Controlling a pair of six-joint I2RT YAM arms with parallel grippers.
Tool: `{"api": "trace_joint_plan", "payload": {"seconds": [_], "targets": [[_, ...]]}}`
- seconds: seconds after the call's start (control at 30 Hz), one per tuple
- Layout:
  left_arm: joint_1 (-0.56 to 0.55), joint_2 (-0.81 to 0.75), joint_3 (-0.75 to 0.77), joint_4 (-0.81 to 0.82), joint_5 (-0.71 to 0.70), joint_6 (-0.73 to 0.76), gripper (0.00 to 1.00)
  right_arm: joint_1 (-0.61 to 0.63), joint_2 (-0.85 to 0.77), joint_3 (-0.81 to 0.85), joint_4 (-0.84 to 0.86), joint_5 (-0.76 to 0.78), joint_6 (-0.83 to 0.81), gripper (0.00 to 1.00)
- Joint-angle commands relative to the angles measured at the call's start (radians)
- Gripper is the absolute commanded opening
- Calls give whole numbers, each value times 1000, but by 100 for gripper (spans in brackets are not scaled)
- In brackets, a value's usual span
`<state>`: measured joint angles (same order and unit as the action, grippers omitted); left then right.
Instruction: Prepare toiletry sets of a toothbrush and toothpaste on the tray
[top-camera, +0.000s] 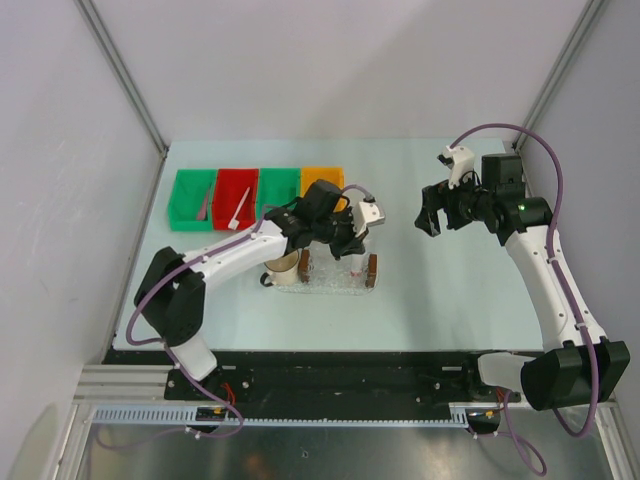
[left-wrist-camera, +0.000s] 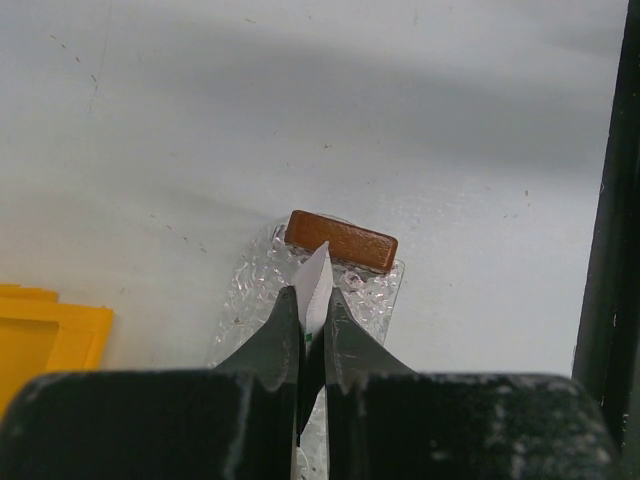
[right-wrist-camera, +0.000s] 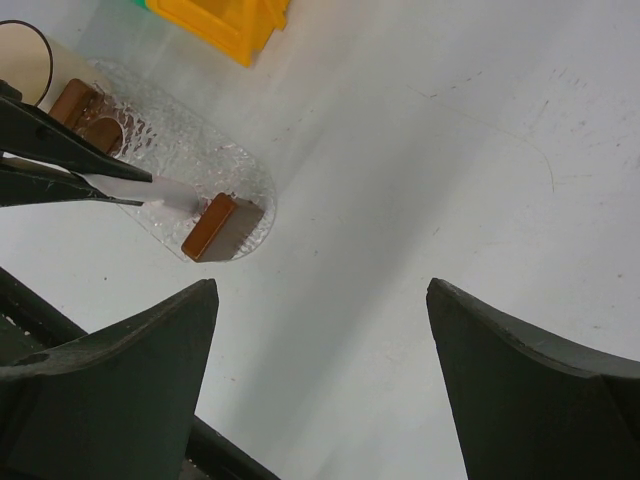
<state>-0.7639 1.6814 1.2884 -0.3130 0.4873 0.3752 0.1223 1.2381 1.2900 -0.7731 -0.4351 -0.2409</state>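
**Top external: left arm (top-camera: 235, 250) bent over the tray (top-camera: 335, 283), right arm (top-camera: 545, 270) held high**

Left arm comes up from its base at the near edge, elbow low, forearm slanting toward the middle of the tabletop, wrist tipped down over the tray. Left gripper (top-camera: 350, 246) is clamped on the toothpaste tube. In the left wrist view the fingers pinch tight on the slim white piece, and its tip pokes out above the tray's bumpy clear floor, just short of the brown block (left-wrist-camera: 342, 241) at the tray's right end. Whether the tip touches the tray, I can't tell.

The tray lies left of centre, nearer the near edge, with a tan cup (top-camera: 283, 268) at its left end.

Right arm climbs from the near right corner, forearm leaning in. Right gripper (top-camera: 432, 212) hangs over the right half of the tabletop, facing the tray, fingers spread wide and clear of everything.

Orange bin (top-camera: 320, 176) sits just beyond the left wrist, with the red bin (top-camera: 226, 185) further toward the far left corner.
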Motion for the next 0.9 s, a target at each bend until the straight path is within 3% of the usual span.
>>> {"api": "trace_joint_plan", "payload": {"seconds": [0.0, 0.47, 0.8, 0.87], "targets": [[-8, 1, 5, 49, 14, 64, 0, -6, -23, -1, 14, -17, -6, 91], [-8, 18, -12, 63, 5, 70, 0, -6, -25, -1, 6, -22, -11, 91], [-8, 8, -32, 63, -3, 83, 32, -7, -20, -1, 3, -25, -11, 91], [-8, 6, -35, 64, -6, 85, 45, -6, -19, -1, 3, -27, -11, 91]]}}
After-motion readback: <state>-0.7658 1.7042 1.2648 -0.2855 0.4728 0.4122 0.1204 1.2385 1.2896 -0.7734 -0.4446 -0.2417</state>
